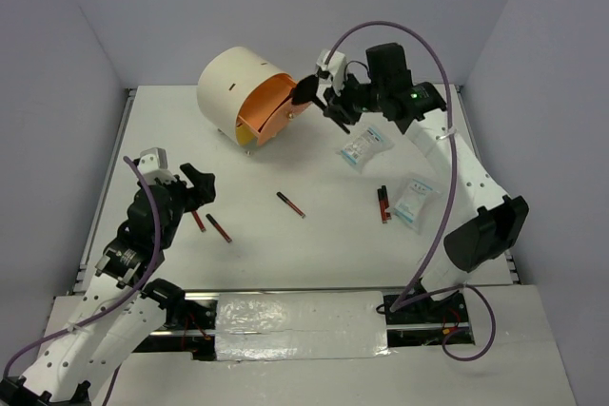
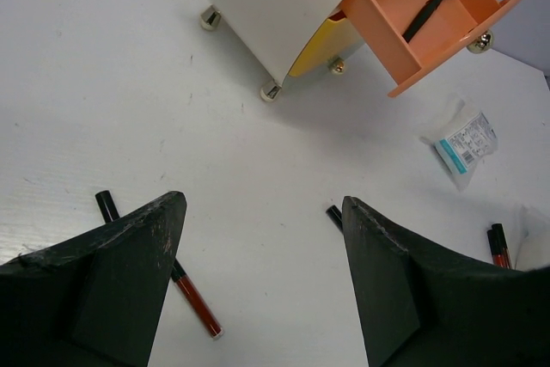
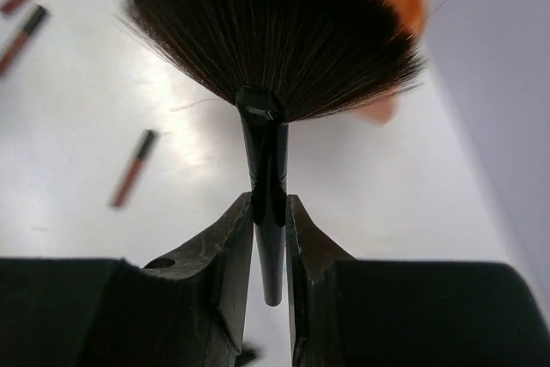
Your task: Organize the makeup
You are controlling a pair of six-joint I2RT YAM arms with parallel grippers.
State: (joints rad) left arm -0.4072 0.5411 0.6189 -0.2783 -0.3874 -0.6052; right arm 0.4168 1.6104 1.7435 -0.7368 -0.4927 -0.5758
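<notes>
Makeup (image 1: 291,203) mostly unsorted: black stick (image 2: 432,8) in orange drawer (image 2: 387,15), right pincer (image 3: 269,205) clamps fan brush (image 3: 271,49) by it; left pincer (image 2: 262,204) wide; red sticks (image 1: 219,228), packets (image 1: 365,147) loose on table (image 1: 247,263).

White table (image 1: 285,254), pencil sticks (image 1: 290,203), packets (image 1: 365,147), cream chest (image 1: 233,83)

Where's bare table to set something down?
Near-centre white table, between the lone red-black stick and the near edge; also left of the cream cylindrical chest. Crowded on the right: two clear packets, paired red-black sticks.
</notes>
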